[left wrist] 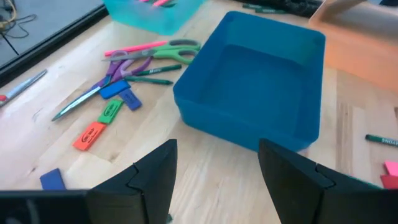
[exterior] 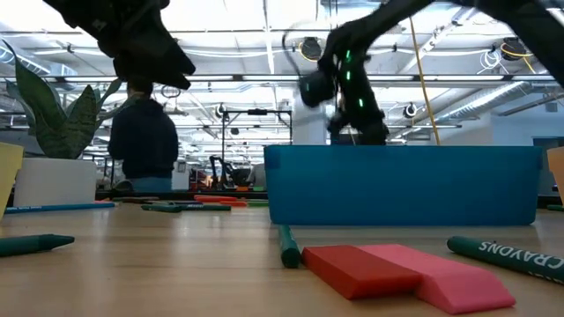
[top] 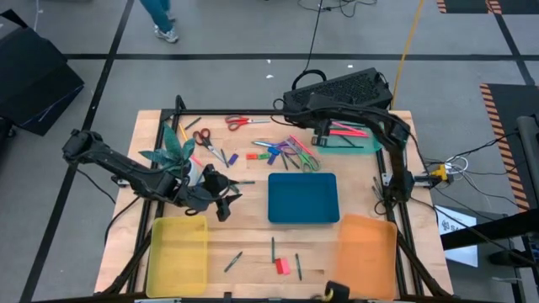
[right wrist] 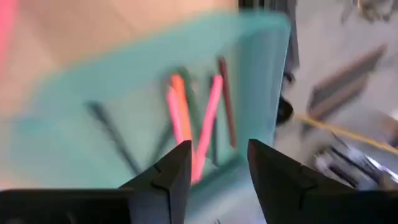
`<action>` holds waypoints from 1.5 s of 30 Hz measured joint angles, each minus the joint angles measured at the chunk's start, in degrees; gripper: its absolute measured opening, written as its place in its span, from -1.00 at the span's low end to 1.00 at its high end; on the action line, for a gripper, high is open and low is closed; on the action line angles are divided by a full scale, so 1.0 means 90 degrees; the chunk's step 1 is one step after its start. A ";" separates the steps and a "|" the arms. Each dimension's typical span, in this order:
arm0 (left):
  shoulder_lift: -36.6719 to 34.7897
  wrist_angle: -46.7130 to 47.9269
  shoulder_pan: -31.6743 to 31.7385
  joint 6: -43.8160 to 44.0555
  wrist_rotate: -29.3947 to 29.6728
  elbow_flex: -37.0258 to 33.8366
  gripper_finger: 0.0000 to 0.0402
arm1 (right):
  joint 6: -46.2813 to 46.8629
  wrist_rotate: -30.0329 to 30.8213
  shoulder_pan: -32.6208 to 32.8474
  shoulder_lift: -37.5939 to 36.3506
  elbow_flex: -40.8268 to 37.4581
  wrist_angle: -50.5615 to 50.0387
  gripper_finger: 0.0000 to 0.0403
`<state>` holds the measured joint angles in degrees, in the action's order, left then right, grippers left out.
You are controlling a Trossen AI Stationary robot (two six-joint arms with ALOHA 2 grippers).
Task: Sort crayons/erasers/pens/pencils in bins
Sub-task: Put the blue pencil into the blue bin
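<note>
My left gripper (top: 226, 204) (left wrist: 217, 152) is open with nothing between its fingers, just left of the dark blue bin (top: 303, 199) (left wrist: 261, 81). My right gripper (top: 322, 138) (right wrist: 217, 165) is open above the teal bin (top: 358, 141) (right wrist: 124, 124), which holds pink, orange and dark sticks (right wrist: 199, 124). Orange (left wrist: 90, 135), green (left wrist: 111, 111) and blue (left wrist: 118, 90) erasers lie on the table beyond the blue bin's far left corner. A red eraser (exterior: 357, 267) and a pink eraser (exterior: 454, 282) lie near the front edge. The yellow bin (top: 177, 252) and the orange bin (top: 366, 246) sit at the near side.
Scissors (top: 244, 122) (top: 301, 153) and loose pens lie at the far middle of the table. A green plant (top: 173, 155) stands beside my left arm. Green crayons (exterior: 511, 255) (exterior: 289, 246) lie near the front. A person (exterior: 145, 141) stands beyond the table.
</note>
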<state>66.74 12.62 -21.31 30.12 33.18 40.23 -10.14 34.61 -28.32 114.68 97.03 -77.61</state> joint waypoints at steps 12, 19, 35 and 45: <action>0.0197 0.1052 0.1464 0.1364 -0.1101 0.0097 0.13 | 0.0633 -0.1212 0.2453 -0.2391 0.0002 0.1707 -0.27; 0.1331 0.1520 0.1666 0.0526 -0.1383 0.1109 0.13 | 0.0744 -0.1207 0.3659 -0.3080 -0.0502 0.2401 -0.27; 0.3926 0.6287 0.3318 0.1136 -0.3816 0.3172 0.13 | 0.0724 -0.1196 0.4599 -0.4776 -0.4042 0.5341 -0.28; 0.4563 0.7169 0.4920 0.0103 -0.4250 0.3174 0.13 | 0.0715 -0.1192 0.4605 -0.5540 -0.5129 0.6569 -0.28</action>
<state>107.81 77.14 22.97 31.05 -5.07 68.79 -3.70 23.88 13.13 64.82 50.87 -18.49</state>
